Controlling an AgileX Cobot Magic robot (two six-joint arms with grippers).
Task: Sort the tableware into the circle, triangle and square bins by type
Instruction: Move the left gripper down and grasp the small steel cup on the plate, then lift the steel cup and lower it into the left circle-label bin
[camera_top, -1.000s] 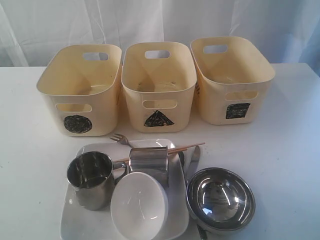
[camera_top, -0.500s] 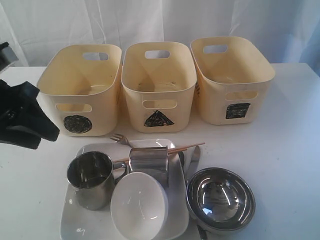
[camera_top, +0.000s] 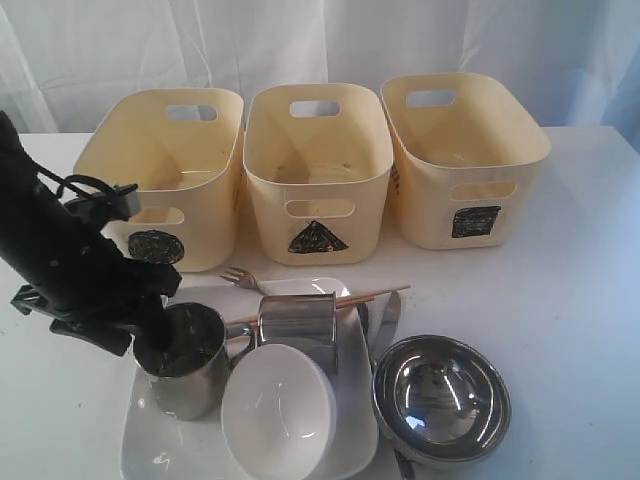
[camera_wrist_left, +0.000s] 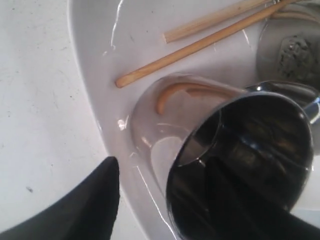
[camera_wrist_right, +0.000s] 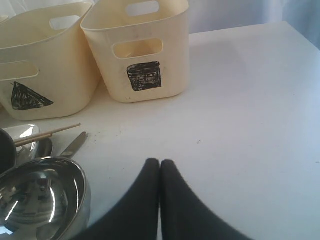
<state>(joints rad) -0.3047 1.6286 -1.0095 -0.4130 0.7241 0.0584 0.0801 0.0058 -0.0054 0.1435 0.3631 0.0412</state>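
Note:
My left gripper is open and straddles the rim of the left steel mug. In the left wrist view one finger is outside the mug and the other is a dark shape inside it. The mug stands on the white square plate with a second mug, a white bowl and chopsticks. A steel bowl sits to the right. My right gripper is shut and empty over bare table. The circle, triangle and square bins stand behind.
A fork lies between the plate and the bins. A knife lies beside the steel bowl. A white curtain hangs behind the table. Bare table surface extends to the right of the square bin.
My left arm has come in from the left edge and dropped to the left mug, and its jaws have opened. The tableware and bins have not moved.

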